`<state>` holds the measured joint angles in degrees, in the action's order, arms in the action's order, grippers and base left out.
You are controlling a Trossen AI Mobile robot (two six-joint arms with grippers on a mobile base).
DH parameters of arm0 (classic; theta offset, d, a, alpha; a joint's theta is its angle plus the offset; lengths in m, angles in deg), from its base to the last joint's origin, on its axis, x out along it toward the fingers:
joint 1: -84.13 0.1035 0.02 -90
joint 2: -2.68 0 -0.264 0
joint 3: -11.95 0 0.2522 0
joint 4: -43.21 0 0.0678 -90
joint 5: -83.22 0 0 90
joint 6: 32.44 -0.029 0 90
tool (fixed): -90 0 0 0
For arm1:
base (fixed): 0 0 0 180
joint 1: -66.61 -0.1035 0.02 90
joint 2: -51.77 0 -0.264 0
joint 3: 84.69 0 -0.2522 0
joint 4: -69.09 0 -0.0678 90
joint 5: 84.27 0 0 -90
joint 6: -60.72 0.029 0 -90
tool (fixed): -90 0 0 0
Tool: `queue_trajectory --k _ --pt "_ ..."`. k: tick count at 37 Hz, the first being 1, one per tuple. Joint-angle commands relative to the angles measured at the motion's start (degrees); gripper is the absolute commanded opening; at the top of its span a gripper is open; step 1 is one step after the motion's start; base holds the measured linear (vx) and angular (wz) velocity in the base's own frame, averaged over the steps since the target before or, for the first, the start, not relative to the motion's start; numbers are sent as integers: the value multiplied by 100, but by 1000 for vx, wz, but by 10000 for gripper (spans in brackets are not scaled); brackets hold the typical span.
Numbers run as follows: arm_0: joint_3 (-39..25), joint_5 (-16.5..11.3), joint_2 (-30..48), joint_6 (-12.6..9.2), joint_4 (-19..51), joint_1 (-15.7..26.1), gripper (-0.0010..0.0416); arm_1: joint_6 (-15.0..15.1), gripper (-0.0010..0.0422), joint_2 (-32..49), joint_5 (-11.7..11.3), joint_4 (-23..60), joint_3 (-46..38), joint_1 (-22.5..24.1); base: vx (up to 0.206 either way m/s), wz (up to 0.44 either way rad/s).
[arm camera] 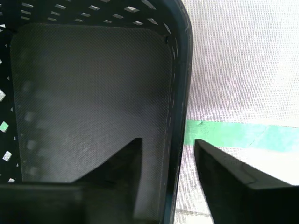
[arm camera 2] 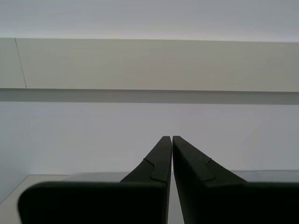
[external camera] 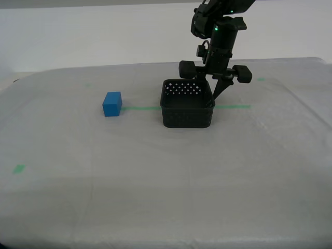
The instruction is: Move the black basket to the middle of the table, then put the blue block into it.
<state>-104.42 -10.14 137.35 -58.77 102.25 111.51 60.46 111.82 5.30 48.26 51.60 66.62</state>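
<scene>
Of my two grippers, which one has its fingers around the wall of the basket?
My first gripper: its fingers straddle the black basket wall, one inside, one outside. My second gripper points at a bare wall, fingers together.

A plain white wall (external camera: 93, 31) rises straight behind the cloth-covered table (external camera: 155, 197), evenly lit with no hard shadows, and higher on that wall a pale cream band (arm camera 2: 149, 63) runs level across.

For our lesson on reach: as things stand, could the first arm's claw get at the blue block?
Probably yes, but not at once. My first claw straddles the black basket wall. The blue block sits apart on open table, with the basket between.
</scene>
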Motion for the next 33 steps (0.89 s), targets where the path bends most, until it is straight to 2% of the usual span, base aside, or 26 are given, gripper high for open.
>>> queue_trajectory --k 1,14,21,24,29,33 --pt "2 28 -4 57 0 2 203 9 0 -2 0 -22 -2 2 0 0" --pt "2 24 -4 109 15 2 405 9 0 -2 0 -22 -2 2 0 0" --pt "2 20 -17 116 61 4 372 9 0 -2 0 -22 -2 2 0 0" --pt "-9 22 -39 125 94 4 376 9 0 -2 2 -22 -2 0 0 0" --pt "-96 24 -59 216 221 4 405 9 0 -2 0 -22 -2 0 0 0" --pt "-258 24 -61 262 428 4 391 9 0 -2 2 -22 -2 0 0 0"
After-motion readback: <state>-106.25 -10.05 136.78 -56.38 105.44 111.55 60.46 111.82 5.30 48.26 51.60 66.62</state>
